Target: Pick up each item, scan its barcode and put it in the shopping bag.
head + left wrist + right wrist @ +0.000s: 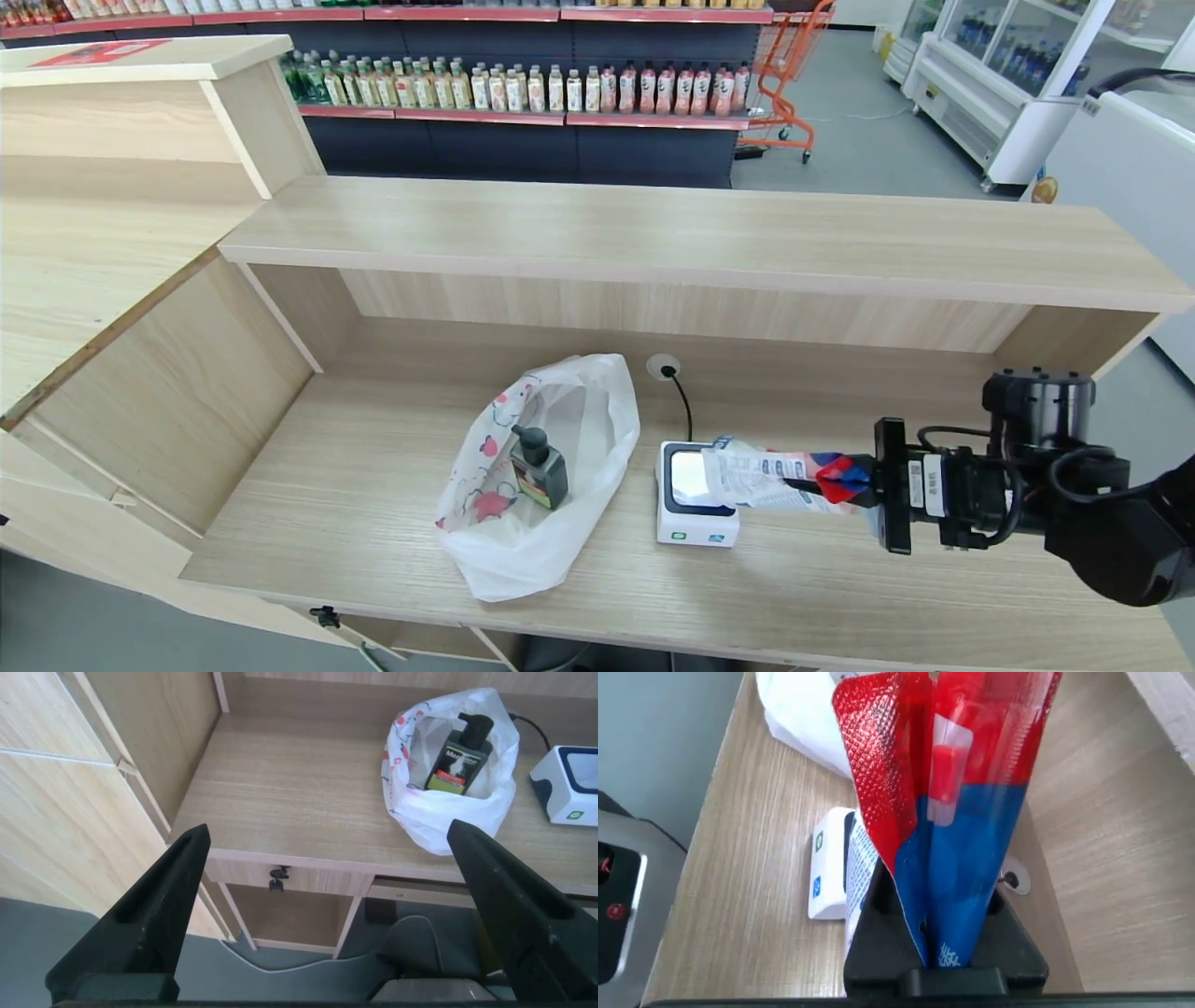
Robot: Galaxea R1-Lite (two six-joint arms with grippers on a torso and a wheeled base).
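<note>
My right gripper (831, 483) is shut on the red and blue end of a flat plastic packet (766, 478), held level with its white printed end over the white barcode scanner (693, 518). In the right wrist view the packet (952, 812) rises from between the jaws, with the scanner (831, 863) beyond it. The white shopping bag (537, 467) lies open left of the scanner, and a dark pump bottle (539, 467) rests inside it. My left gripper (332, 915) hangs open off the counter's front edge, wide of the bag (453, 756) and bottle (458, 758).
The wooden counter (373, 504) has a raised back ledge and a side wall on the left. A black cable (683, 403) runs from a hole in the counter to the scanner. Bare surface lies left of the bag and in front of the scanner.
</note>
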